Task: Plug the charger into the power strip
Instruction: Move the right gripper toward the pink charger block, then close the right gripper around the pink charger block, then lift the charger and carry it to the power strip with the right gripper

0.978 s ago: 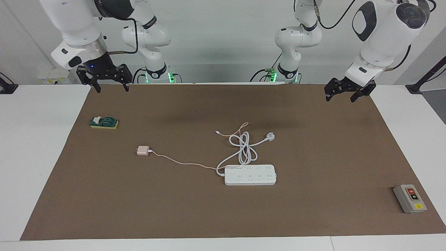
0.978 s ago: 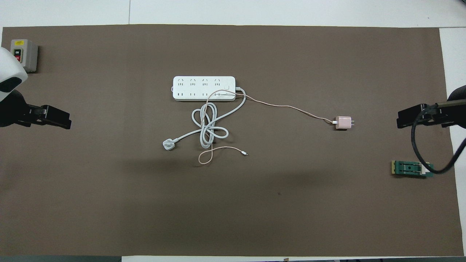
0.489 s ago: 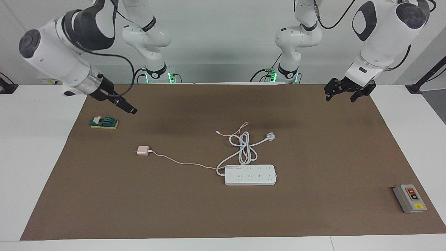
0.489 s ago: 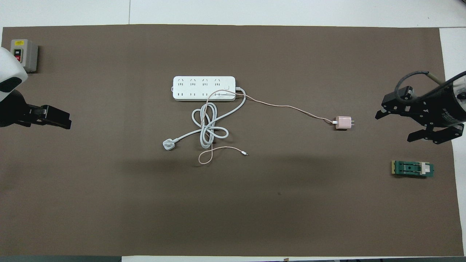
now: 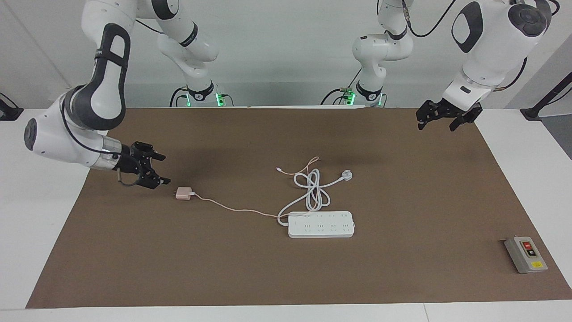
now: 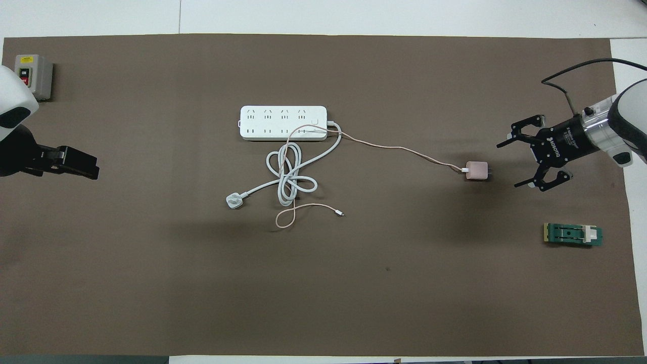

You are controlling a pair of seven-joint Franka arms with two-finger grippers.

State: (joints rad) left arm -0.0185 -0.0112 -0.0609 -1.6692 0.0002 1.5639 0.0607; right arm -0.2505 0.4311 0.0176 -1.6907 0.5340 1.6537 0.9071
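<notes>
The right end effector, jaws spread wide, is coming down toward the charger, prongs facing it; a careless close is risking nudging it away. The left end effector is waiting, open.

The table is white and carries a brown mat. On the mat, the charger lies near the right claw; the power strip lies well apart from it. A grey button box lies well apart from the left claw.
</notes>
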